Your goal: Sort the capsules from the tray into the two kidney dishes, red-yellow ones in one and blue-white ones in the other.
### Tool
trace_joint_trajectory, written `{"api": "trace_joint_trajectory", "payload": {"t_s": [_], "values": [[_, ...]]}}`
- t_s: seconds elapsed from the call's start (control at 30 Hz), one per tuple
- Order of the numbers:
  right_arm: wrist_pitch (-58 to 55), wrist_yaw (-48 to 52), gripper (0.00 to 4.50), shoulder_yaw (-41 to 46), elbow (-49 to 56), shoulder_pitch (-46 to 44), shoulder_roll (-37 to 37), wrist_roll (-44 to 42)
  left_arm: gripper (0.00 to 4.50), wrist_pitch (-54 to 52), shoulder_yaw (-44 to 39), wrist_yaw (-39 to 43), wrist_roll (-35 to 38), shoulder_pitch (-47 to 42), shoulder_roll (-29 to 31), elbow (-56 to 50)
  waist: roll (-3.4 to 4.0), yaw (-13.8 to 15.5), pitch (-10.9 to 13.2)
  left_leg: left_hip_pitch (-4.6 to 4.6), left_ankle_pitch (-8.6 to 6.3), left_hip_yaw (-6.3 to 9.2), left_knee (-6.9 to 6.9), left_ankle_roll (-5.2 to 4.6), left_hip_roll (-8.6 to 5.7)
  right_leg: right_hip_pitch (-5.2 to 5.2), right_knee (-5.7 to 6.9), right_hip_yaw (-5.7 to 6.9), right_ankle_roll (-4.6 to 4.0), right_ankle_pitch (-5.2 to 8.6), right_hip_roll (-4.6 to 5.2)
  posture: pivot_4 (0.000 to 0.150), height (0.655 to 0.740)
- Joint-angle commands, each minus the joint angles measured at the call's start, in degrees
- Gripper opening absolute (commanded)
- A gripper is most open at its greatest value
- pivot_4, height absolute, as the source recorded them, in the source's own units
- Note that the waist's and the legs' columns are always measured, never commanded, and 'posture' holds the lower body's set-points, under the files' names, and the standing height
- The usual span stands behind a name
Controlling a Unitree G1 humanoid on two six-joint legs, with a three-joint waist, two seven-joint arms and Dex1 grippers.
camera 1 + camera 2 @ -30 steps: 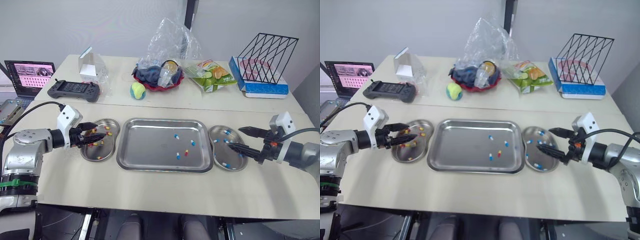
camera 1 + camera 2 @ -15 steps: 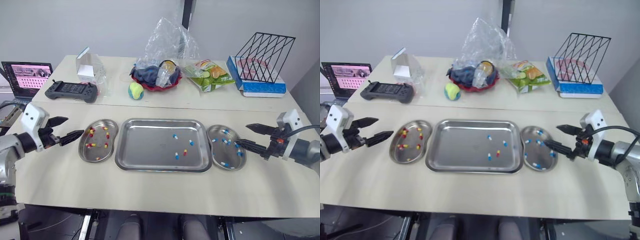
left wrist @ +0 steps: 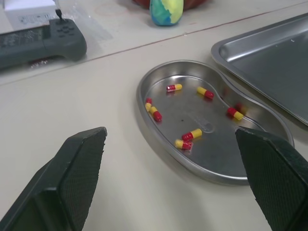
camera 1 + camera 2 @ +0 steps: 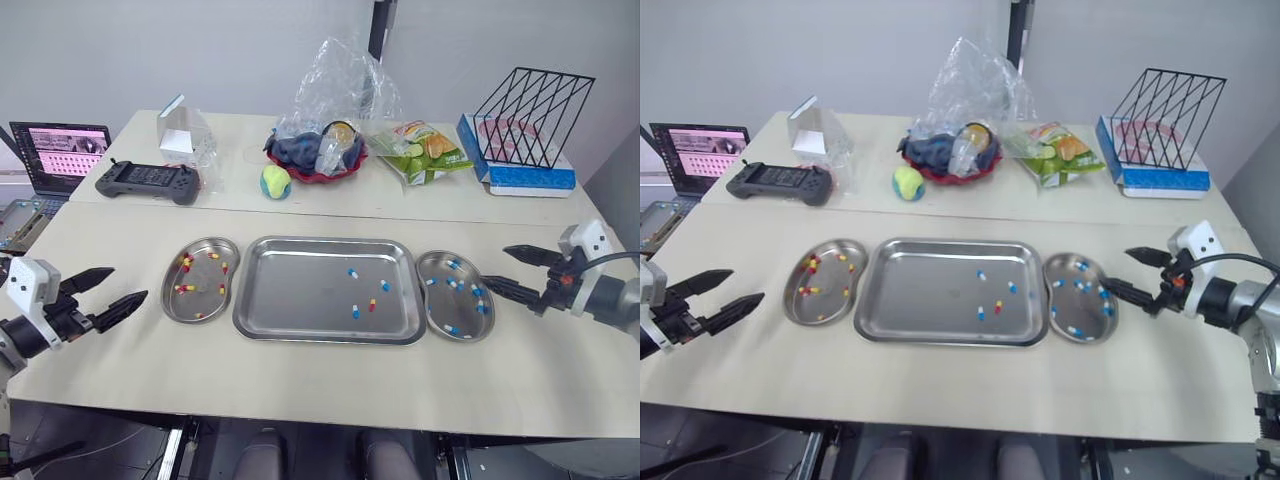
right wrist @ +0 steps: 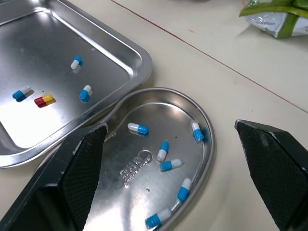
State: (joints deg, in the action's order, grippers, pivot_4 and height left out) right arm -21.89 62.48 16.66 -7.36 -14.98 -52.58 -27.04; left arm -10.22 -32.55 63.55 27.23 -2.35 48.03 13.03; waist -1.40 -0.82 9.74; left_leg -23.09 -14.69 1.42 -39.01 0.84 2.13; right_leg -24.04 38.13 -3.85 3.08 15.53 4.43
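A steel tray (image 4: 300, 300) lies mid-table holding three blue-white capsules (image 4: 385, 286) and one red-yellow capsule (image 4: 372, 305). To its left, a kidney dish (image 4: 205, 300) contains several red-yellow capsules (image 3: 192, 134). The kidney dish (image 4: 437, 305) on its right contains several blue-white capsules (image 5: 138, 128). My left gripper (image 4: 130, 283) hovers open and empty, well left of the left dish near the table's front. My right gripper (image 4: 495, 265) is open and empty, just right of the right dish.
Beyond the table's left edge is a laptop; on the far half of the table are a black game controller (image 4: 147, 181), a white box (image 4: 178, 125), a ball (image 4: 276, 181), a red bowl under a plastic bag (image 4: 320, 150), a snack bag (image 4: 425, 150) and a wire rack (image 4: 530, 115).
My left gripper has pulled back from over the left dish toward the table's front left. My right gripper has drawn away rightward from the right dish.
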Motion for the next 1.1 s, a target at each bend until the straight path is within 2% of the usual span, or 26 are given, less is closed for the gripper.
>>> {"api": "trace_joint_trajectory", "payload": {"t_s": [0.03,0.7,1.0,1.03,1.1], "values": [[1.1,0.6,4.50,0.8,0.0,-0.8,-0.7,0.2,4.49,1.6,-1.1,0.0,0.9,-1.1,1.2,-0.3,0.00,0.0,0.0,-0.01,0.00,0.00,0.01,0.00,0.00,-0.02,-0.01,0.00,0.00,0.00,0.00,0.150,0.7174],[-6.4,-2.4,4.50,1.1,-0.3,-3.6,-0.5,0.3,4.49,2.9,1.3,2.2,0.5,-5.5,3.1,4.2,0.00,-0.1,0.0,-0.03,0.00,0.00,0.01,0.00,0.00,-0.04,0.00,0.00,0.00,0.00,-0.01,0.150,0.7174],[-12.6,-2.8,4.50,1.8,5.2,-1.2,-1.4,-2.2,4.49,1.1,4.6,5.9,1.4,-8.6,3.9,3.9,-0.02,0.5,0.0,-0.04,0.00,0.00,0.01,0.00,0.00,-0.04,0.00,0.00,0.00,0.00,-0.01,0.150,0.7174],[-12.9,-3.0,4.50,2.1,6.0,-0.6,-1.3,-2.4,4.49,0.7,4.9,6.3,1.4,-8.9,3.9,3.7,-0.17,1.0,-0.1,0.26,-0.02,-1.69,-0.13,0.06,0.94,-0.82,0.05,-0.32,-0.26,-0.15,-0.16,0.150,0.7168],[-13.6,-3.5,4.50,3.0,8.4,0.8,-0.9,-3.2,4.49,0.1,5.5,7.0,1.4,-9.8,4.2,3.9,-0.38,1.7,-0.2,0.53,-0.07,-4.84,0.10,0.05,2.26,-1.42,0.10,-0.71,-0.81,-0.56,-0.35,0.150,0.7160]]}}
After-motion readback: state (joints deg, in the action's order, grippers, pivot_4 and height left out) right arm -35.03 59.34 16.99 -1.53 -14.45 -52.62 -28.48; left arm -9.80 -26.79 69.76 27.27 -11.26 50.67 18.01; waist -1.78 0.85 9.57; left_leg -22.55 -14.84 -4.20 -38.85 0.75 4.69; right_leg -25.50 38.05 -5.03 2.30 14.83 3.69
